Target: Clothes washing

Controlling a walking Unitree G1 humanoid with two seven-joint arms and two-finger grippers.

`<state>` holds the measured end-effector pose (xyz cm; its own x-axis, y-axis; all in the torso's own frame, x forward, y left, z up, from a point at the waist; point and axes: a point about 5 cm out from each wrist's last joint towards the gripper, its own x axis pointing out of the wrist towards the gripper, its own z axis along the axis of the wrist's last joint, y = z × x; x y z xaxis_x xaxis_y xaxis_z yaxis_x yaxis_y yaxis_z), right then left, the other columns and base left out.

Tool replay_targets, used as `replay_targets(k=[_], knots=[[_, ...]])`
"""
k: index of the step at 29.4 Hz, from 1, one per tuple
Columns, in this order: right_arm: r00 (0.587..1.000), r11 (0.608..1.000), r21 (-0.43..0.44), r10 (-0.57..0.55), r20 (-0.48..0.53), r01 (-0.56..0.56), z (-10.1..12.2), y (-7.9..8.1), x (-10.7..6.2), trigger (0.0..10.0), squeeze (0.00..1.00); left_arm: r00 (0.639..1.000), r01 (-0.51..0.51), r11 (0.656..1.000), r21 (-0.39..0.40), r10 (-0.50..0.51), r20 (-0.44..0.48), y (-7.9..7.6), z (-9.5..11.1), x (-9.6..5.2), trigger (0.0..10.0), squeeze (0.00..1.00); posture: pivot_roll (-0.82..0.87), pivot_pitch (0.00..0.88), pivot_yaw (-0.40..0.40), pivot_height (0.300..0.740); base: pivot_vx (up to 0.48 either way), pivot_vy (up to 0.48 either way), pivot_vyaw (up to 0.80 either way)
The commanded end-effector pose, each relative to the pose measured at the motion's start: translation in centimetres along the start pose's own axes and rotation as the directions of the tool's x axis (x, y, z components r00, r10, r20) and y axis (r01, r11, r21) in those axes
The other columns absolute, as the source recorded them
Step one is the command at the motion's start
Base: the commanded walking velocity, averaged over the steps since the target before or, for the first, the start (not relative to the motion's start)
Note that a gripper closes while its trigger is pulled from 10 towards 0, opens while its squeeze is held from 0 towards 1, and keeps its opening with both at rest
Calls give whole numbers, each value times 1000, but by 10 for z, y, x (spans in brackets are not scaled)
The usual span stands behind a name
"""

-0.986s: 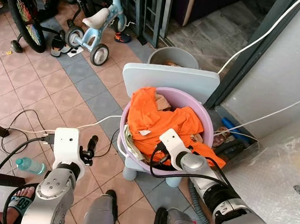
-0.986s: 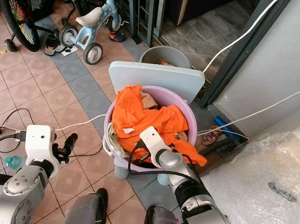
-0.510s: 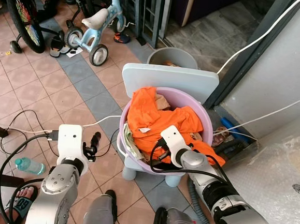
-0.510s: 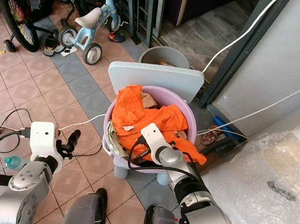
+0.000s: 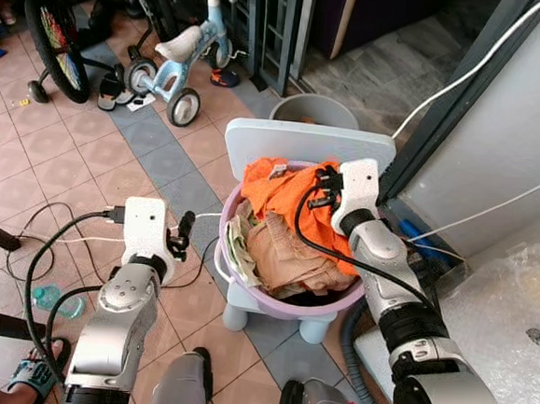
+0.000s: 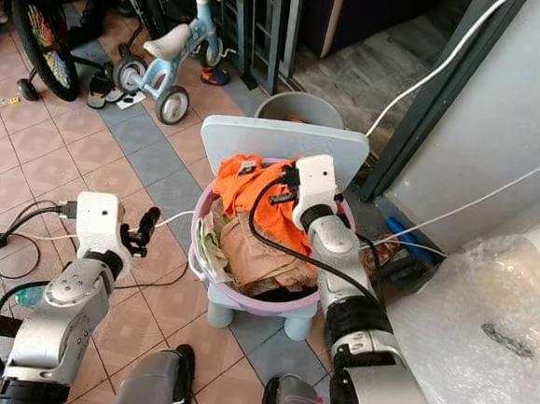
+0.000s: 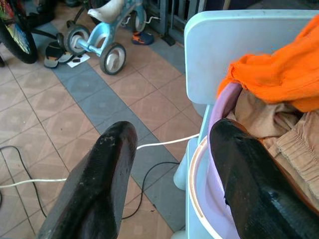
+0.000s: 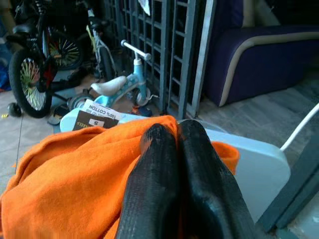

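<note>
A purple basin full of laundry stands on a small pale blue chair. My right gripper is shut on an orange garment and holds it up over the basin's far side, near the chair back. In the right wrist view the two fingers are pressed together on the orange cloth, whose size label shows. A tan garment lies uncovered in the basin. My left gripper is open, raised beside the basin's left rim, holding nothing.
A grey bucket sits behind the chair. A child's tricycle and a bicycle wheel stand at the back left. Cables and a water bottle lie on the tiled floor. A plastic-wrapped surface is at the right.
My right gripper rose from the basin's near side to its far side, lifting the orange garment and uncovering the tan one. The left gripper moved closer to the basin.
</note>
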<state>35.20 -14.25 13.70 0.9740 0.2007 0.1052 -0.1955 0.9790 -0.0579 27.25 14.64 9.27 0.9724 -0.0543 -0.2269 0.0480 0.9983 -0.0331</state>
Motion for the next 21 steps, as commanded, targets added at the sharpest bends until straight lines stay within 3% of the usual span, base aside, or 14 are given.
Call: replay_targets(k=[1,7,8,10,19,21], knots=[[991,997,25,-73,117,70,26,-15,-3,0,0,1000,4,1000,9,-4,-6,-2,-5,2,10000,0,-24,57,36,740,0,0,0],[967,991,3,-128,222,131,56,-31,-10,0,0,1000,6,1000,0,-6,0,-5,-7,5,10000,0,-40,51,42,740,0,0,0],[952,986,-43,-144,269,162,71,-38,-14,0,0,1000,9,1000,-3,-9,4,-6,-7,6,10000,0,-45,49,42,740,0,0,0],[931,978,-50,-175,320,201,86,-46,-21,0,0,1000,19,1000,-3,-19,11,-8,-7,6,10000,0,-55,46,41,740,0,0,0],[926,969,-79,-198,321,235,94,-49,-35,0,0,999,38,999,-31,-36,39,-14,-3,13,10000,0,-79,41,41,740,0,0,0],[883,929,-125,-279,376,347,109,-63,-35,0,0,998,41,999,-21,-40,38,-15,-4,14,10000,0,-88,39,46,740,0,0,0]])
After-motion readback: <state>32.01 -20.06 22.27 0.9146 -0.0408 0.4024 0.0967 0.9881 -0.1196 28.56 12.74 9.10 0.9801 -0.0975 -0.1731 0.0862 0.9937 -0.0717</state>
